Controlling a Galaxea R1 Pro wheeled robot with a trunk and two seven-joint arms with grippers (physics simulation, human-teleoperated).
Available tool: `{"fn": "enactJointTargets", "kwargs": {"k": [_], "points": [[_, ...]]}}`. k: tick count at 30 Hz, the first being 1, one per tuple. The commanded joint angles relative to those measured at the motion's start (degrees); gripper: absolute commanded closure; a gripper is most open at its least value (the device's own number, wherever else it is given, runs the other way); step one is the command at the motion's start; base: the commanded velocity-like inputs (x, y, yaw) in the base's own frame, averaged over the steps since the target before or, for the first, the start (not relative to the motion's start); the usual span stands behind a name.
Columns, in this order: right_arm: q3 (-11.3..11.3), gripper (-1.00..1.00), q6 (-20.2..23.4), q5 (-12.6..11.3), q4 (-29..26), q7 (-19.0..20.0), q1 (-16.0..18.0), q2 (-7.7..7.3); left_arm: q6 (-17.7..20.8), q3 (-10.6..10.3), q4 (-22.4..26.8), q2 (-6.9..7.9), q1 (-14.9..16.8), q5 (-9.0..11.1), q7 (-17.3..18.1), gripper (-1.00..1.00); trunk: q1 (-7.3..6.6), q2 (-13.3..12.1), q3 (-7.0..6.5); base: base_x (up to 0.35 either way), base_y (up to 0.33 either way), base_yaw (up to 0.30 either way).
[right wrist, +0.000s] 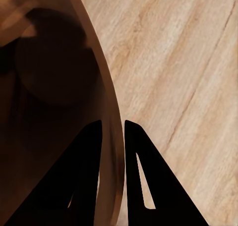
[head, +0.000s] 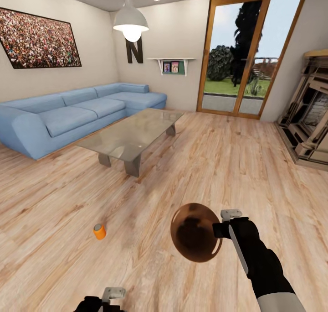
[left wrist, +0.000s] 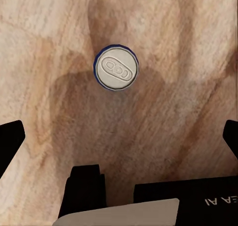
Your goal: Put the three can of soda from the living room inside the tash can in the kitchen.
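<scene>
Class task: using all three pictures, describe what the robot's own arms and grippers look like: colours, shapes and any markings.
The right arm is black and rounded, with a light grey stripe and a white-grey segment nearer the body. Its right gripper has two black, tapering, wedge-shaped fingers with a slot cut through them, mounted on a small grey bracket. The left gripper shows black finger edges, a blocky black body with white lettering and a pale grey panel.

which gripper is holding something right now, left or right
The right gripper: its jaws pinch the rim of the brown trash can. The left gripper is open and empty, above a soda can standing on the floor.
</scene>
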State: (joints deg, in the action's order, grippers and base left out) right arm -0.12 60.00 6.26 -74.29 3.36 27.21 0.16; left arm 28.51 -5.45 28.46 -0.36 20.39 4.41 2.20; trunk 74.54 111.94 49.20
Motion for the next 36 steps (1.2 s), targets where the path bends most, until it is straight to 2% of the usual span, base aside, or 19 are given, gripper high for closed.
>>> {"fn": "enactJointTargets", "kwargs": {"k": [1,3,8,36], "points": [[0.02,1.00,0.00,-0.82,-0.04,0.24,0.01,0.01,-0.12,0.00,0.02,-0.20,0.00,-0.03,0.00,-1.00,0.22,0.42,0.18,0.000,0.000,0.000],[0.02,1.00,0.00,-0.80,-0.03,0.24,0.02,0.01,-0.35,0.00,0.13,-0.74,0.02,-0.03,0.00,-1.00,0.66,1.22,0.54,0.000,0.000,0.000],[0.03,1.00,0.00,-0.75,-0.04,0.24,0.01,0.01,-0.47,-0.02,0.37,-1.05,0.13,-0.02,0.00,-1.00,1.76,3.23,1.43,0.000,0.000,0.000],[0.29,1.00,0.00,-0.64,-0.07,0.24,-0.05,0.01,-2.05,0.17,-0.05,-0.96,0.97,-0.01,0.00,-1.00,7.91,14.46,6.46,0.000,0.000,0.000]]}}
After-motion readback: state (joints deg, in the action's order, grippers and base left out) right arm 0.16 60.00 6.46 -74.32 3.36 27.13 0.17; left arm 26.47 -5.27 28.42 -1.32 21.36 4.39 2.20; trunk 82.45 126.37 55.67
